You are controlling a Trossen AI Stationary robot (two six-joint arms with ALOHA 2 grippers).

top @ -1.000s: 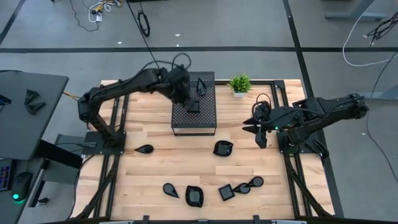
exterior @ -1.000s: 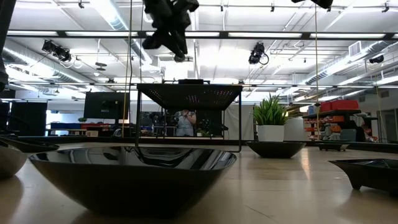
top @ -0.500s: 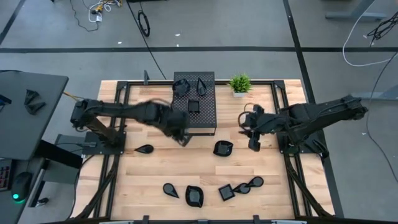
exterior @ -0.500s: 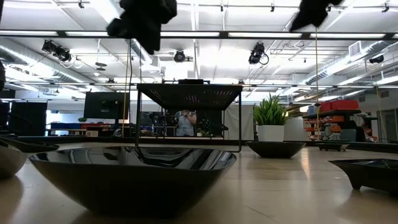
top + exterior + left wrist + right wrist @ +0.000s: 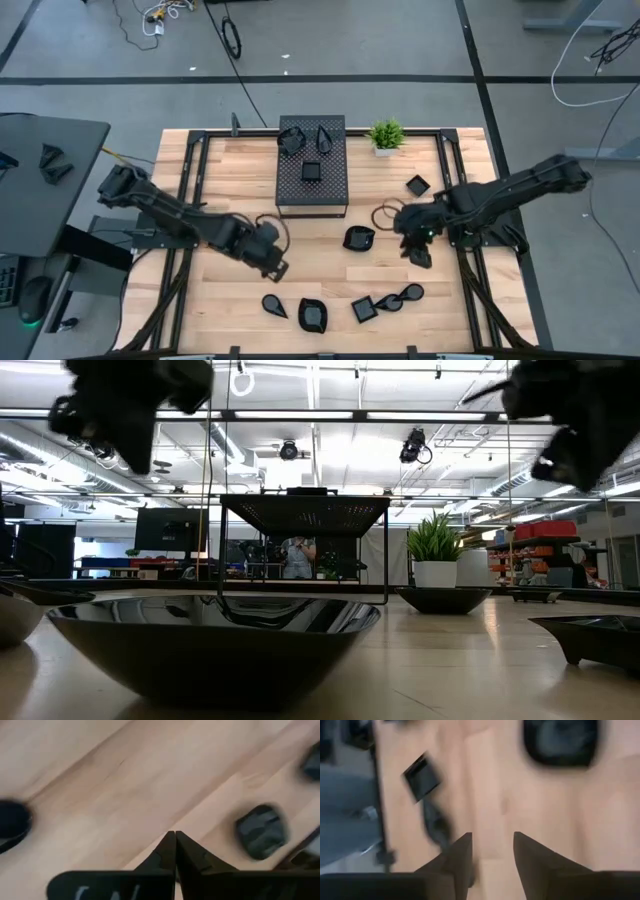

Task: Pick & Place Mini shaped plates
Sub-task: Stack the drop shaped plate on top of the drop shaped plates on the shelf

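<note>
Three mini shaped plates [image 5: 311, 171] lie on top of the black perforated box [image 5: 312, 195]. Others rest on the wood: a rounded one [image 5: 358, 238] mid-table, a square one [image 5: 414, 185] at the right, and several [image 5: 312, 314] near the front edge. My left gripper [image 5: 272, 264] hovers shut and empty over bare wood left of centre; its wrist view shows the closed fingertips [image 5: 175, 845] and a rounded plate [image 5: 260, 830] beyond them. My right gripper [image 5: 416, 252] hangs open and empty just right of the mid-table plate [image 5: 560, 740], above the table.
A small green potted plant [image 5: 385, 135] stands at the far edge beside the box. Black frame rails [image 5: 455, 170] run along both sides of the table. Bare wood [image 5: 230, 170] lies left of the box. In the low view a large plate [image 5: 215, 640] fills the foreground.
My left gripper has swung away from the box top toward the table's near edge and a little left, sinking lower; the square plate it stood over stays on the box. My right gripper has dropped and tipped downward, moving toward the near edge beside the mid-table plate.
</note>
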